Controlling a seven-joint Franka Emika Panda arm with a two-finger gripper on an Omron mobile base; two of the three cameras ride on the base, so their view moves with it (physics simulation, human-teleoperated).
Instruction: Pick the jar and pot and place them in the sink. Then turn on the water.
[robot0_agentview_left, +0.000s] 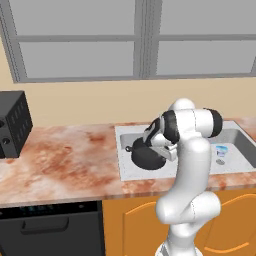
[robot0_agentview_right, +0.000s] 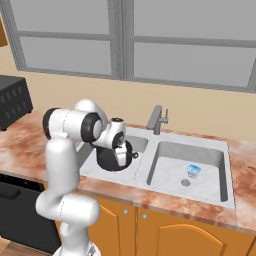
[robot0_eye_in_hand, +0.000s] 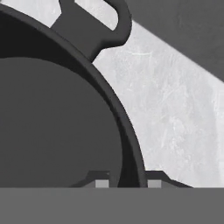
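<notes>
The pot (robot0_agentview_left: 146, 156) sat on the floor of the left basin of the sink (robot0_agentview_left: 123, 171), just right of centre in the left base view and low at centre-left in the right base view, with the gripper (robot0_eye_in_hand: 127, 183) directly over its rim. In the hand view the two finger tips rose at the bottom centre, one on each side of the pot's dark wall, the rim running between them; they stood slightly apart, and whether they pinched the rim or had just let it go could not be told from these pictures. The relation that mattered was this straddle: the rim curved up and to the left from the fingers, the bowl of the pot lay to the left of them, the pale basin floor to the right, and one loop handle showed at the top centre of that view. In the right base view the grey faucet (robot0_agentview_right: 157, 119) stood at the back edge, above and to the right of the hand, between the two basins. A small clear thing with a blue tint lay in the right basin near the drain; it looked like the jar (robot0_agentview_right: 194, 171), though it was too small to be sure. Judged from this, both things lay in the sink, and the faucet up and right of the gripper was the next reach.
</notes>
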